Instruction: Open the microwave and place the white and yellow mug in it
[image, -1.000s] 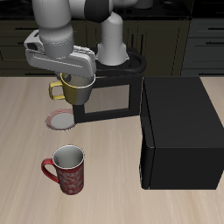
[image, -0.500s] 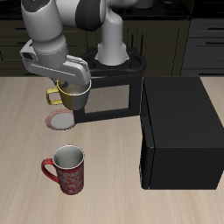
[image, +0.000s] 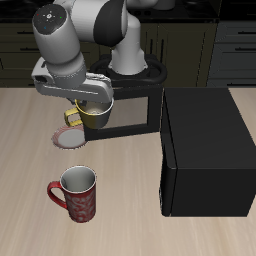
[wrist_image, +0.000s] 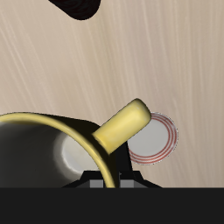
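The gripper is carrying the white and yellow mug, clamped on its rim. Over the last second it has been swinging the mug across toward the microwave's swung-open door and tilting it. The mug is hanging above the tabletop, just past the small red-rimmed plate. The red patterned mug is standing nearer the front edge. Lifting is done, and insertion comes next.

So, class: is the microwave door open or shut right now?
Open. The microwave has its door swung wide out to the side, and the yellow mug is held in front of it.
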